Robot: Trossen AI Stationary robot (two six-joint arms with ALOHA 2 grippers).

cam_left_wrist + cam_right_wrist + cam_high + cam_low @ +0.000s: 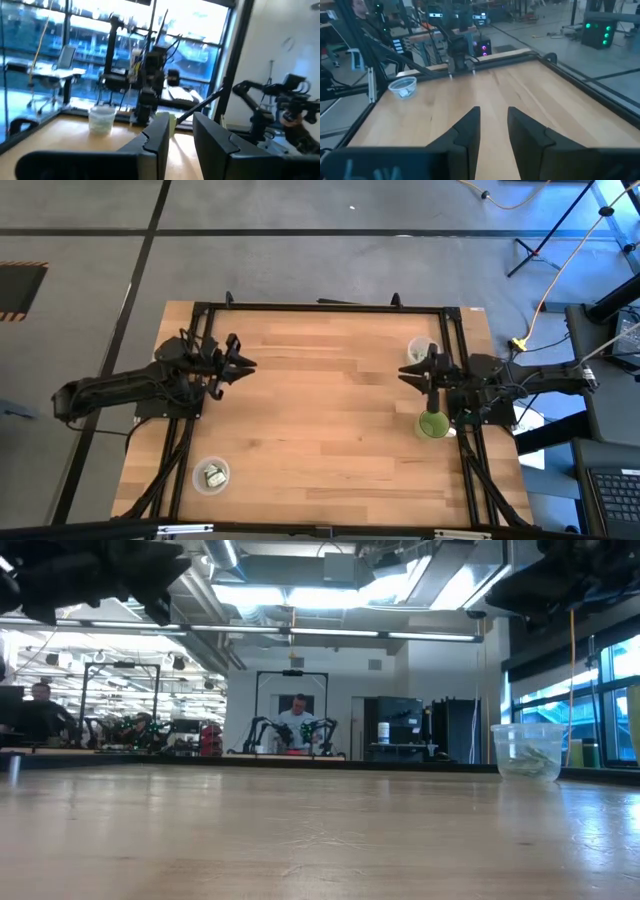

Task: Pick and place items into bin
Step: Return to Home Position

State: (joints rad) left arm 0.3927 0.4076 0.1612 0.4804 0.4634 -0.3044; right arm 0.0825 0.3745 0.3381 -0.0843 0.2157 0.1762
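Small pale packets lie in a clear cup near the table's front left; the right wrist view shows that cup too. A second clear cup holding greenish packets stands on the table at the far right. A green round container stands near the right edge. My left gripper hangs open above the table's left part, pointing toward the right; its fingers have nothing between them. My right gripper hangs open above the right part, between the clear cup and the green container, pointing left, also with nothing in it.
A black frame runs along the far edge and both sides of the wooden table. The wide middle of the tabletop lies bare between the two arms. A person stands at another robot station in the room behind.
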